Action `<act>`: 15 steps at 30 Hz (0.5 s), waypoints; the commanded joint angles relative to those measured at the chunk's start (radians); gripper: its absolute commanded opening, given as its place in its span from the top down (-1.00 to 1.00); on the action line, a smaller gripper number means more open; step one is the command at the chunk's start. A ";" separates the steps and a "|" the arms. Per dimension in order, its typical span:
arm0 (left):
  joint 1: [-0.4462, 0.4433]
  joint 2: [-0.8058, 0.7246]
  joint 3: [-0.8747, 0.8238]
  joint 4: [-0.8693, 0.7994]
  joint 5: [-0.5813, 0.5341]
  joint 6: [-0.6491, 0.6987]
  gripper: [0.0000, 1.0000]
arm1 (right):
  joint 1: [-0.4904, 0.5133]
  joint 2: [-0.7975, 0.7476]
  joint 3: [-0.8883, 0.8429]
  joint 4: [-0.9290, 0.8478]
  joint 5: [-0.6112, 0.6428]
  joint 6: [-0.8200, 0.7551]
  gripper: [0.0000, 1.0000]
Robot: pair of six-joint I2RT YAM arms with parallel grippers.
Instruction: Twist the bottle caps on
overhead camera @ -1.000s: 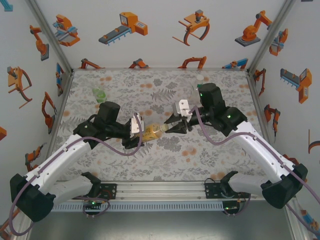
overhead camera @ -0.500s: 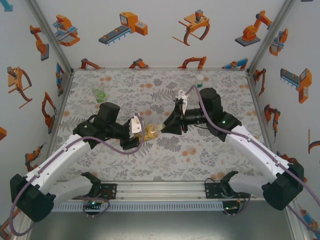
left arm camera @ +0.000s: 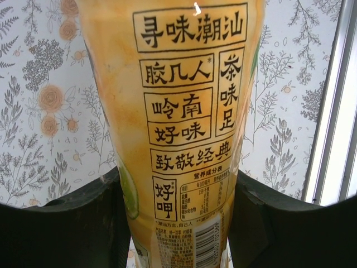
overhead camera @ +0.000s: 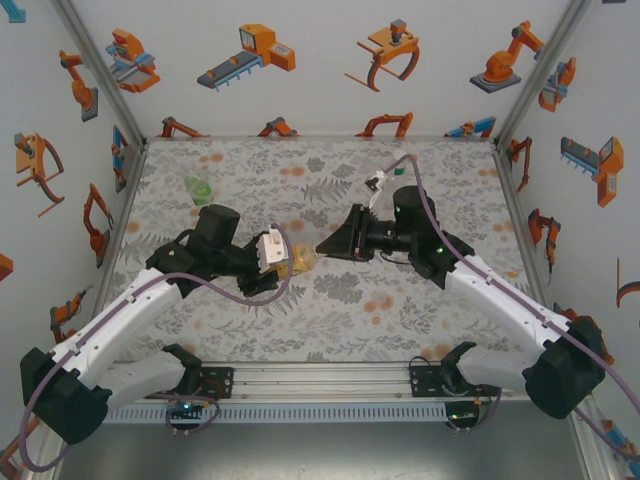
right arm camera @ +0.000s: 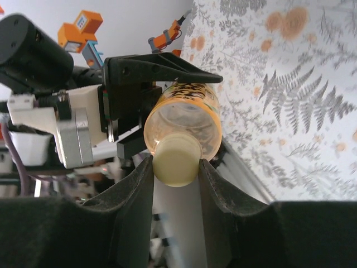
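Bottle (overhead camera: 302,260) and cap (right arm camera: 177,160) meet above the worktop (overhead camera: 330,320) near the centre of the top view, and the way each is held makes sense for screwing. Your left fingers (left arm camera: 72,223) are clamped on the amber bottle's lower body, one on each side of the label. The bottle lies roughly level, with its mouth pointing right across the frame. That leaves the neck free and gives the other arm a straight line in.

Your right fingers (right arm camera: 131,212) are closed on the pale yellow cap, one on each side of its rim. In the right wrist view the cap sits square against the bottle's mouth at the centre of the frame. The wrist looks lined up with the bottle's long axis, so a roll of that wrist should turn the cap on the thread. I judge this to be the threading step. How far the cap has gone on cannot be read from these views.

The main risk is the bottle twisting in the left grip if the cap binds.

A green bottle (overhead camera: 198,188) stands on the worktop at the upper left, well apart from both arms. It is too small to tell whether it is capped.

The worktop has a grey leaf print with orange blooms. White walls (overhead camera: 300,60) with orange cartoon robot arms close in three sides, and a metal rail (overhead camera: 320,385) runs along the bottom of the frame.
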 commanded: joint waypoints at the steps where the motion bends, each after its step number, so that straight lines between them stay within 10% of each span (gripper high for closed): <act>1: -0.011 0.003 0.012 0.124 0.042 -0.021 1.00 | 0.016 0.022 0.013 -0.166 -0.039 0.179 0.79; 15: -0.011 0.002 0.010 0.126 0.056 -0.017 1.00 | -0.023 0.075 0.070 -0.142 -0.108 0.082 0.52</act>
